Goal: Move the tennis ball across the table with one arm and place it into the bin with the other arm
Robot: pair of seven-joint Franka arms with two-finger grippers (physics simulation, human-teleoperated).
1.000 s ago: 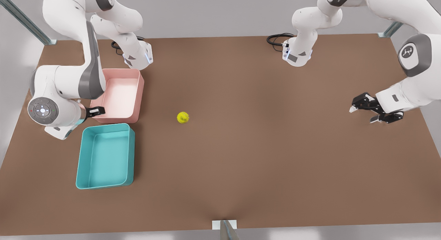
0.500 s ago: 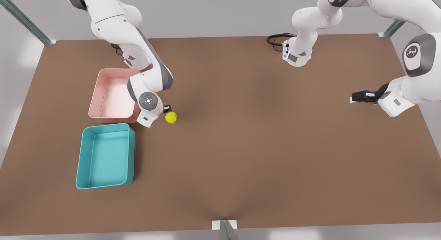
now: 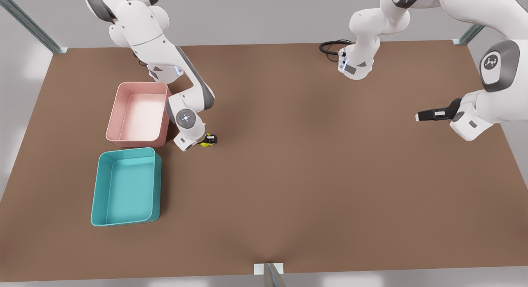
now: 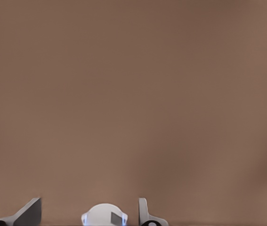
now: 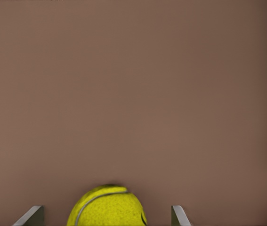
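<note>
Item: tennis ball (image 3: 205, 141), on the brown desk (image 3: 313, 175) just beside the pink bin's (image 3: 139, 113) near corner on the front view's left, with the teal bin (image 3: 126, 187) close by. Since half a second ago the right pincer (image 3: 208, 140) has dropped over the ball, which has shifted only slightly; a second ago that arm was folded back beside the pink bin and the ball lay farther toward the desk's middle. In the right wrist view the fingers (image 5: 30, 215) stand wide, one each side of the ball (image 5: 107, 207), apart from it, so a grasp looks imminent, not made. The left pincer (image 3: 429, 114) waits well apart on the front view's right, fingers (image 4: 29, 213) spread and empty. Obscured: most of the ball in the front view, behind the wrist; whether the right fingertips touch the desk cannot be told.
</note>
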